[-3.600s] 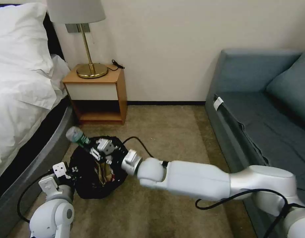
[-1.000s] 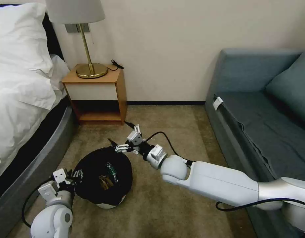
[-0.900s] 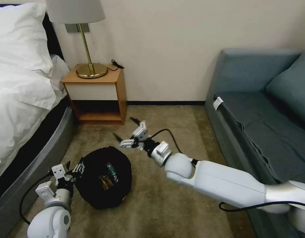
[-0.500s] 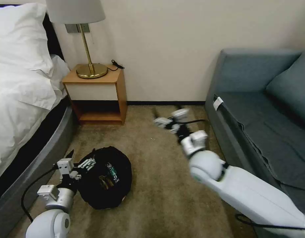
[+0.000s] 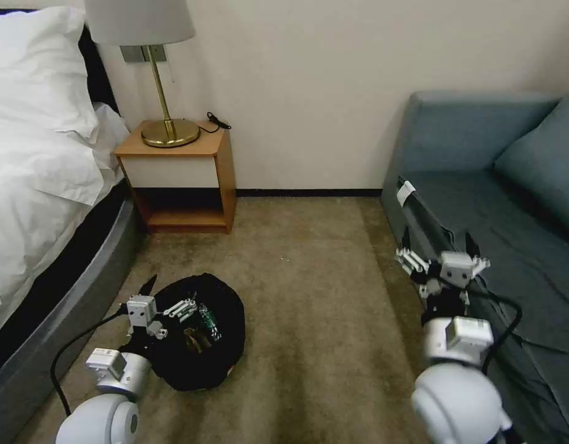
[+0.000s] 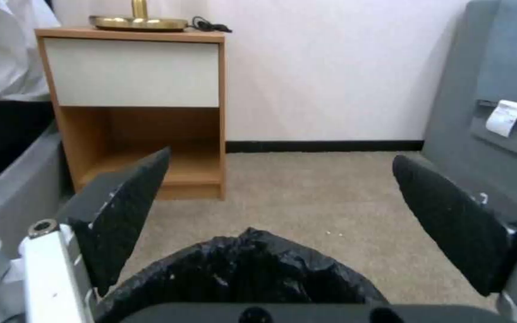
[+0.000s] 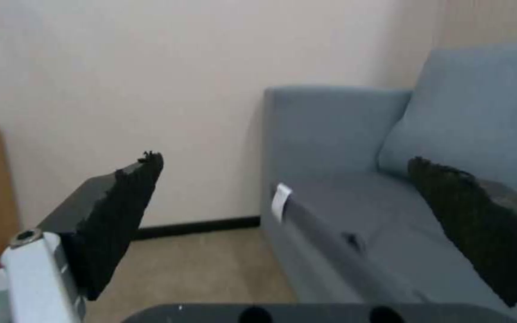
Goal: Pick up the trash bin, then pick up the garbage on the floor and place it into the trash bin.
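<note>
In the head view the trash bin stands on the carpet near the bed, and its mouth is visible from above: inside the black bag lie the small bottle with green label and a brown-yellow wrapper. The left wrist view does not show this inside; there the trash bin appears as a crinkled black edge close below the two dark pads, with the nightstand and the sofa farther ahead.

The left gripper is low, at the bin's rim on the side toward the bed. Its jaws stand wide apart and hold nothing; one finger lies over the rim, the other is outside it toward the bed. The forearm comes up from the lower edge of the head view and the wrist is bent toward the bin.

The right gripper is well apart from the bin, raised in front of the sofa. The arm is folded back close to the robot and the gripper points away from the robot, toward the wall. Its jaws are also spread wide and empty. In the right wrist view its pads frame the sofa seat with a white tag on its front edge, and beyond them the pale wall.
</note>
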You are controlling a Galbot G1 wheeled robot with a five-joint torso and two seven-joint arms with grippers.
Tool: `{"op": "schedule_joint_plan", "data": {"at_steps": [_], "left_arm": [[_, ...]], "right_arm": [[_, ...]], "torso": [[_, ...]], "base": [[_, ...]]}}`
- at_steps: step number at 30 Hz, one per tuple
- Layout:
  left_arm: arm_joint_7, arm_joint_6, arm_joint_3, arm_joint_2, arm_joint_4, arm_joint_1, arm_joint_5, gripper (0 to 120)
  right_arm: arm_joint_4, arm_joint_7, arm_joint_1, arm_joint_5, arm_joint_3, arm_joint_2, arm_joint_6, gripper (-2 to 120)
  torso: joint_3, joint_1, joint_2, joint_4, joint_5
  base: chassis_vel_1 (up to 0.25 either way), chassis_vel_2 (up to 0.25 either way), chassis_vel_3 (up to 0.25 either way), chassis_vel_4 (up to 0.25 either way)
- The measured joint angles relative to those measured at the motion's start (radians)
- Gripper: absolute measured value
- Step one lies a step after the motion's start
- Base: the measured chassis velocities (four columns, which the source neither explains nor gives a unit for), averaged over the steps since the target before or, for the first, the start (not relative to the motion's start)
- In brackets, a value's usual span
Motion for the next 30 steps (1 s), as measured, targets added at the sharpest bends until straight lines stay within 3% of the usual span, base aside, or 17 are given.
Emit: {"op": "schedule_joint_plan", "data": {"at_steps": [5,11,30], "left_arm": [[-0.02,0.006,0.008,-0.002,-0.015,0.004,0.0,100],[-0.067,0.023,0.014,-0.006,-0.032,0.019,-0.005,100],[-0.075,0.025,0.015,-0.009,-0.042,0.028,-0.011,100]], "right_arm": [[-0.001,-0.029,-0.035,-0.063,-0.03,0.058,0.027,100],[-0.005,-0.049,-0.073,-0.079,-0.044,0.072,0.048,100],[-0.012,-0.058,-0.09,-0.097,-0.057,0.081,0.063,100]], "torso": [[0.0,0.0,0.0,0.0001,0.0001],[0.0,0.0,0.0,0.0,0.0002],[0.0,0.0,0.0,0.0,0.0003]], "base": [[0.0,0.0,0.0,0.0],[0.0,0.0,0.0,0.0],[0.0,0.0,0.0,0.0]]}}
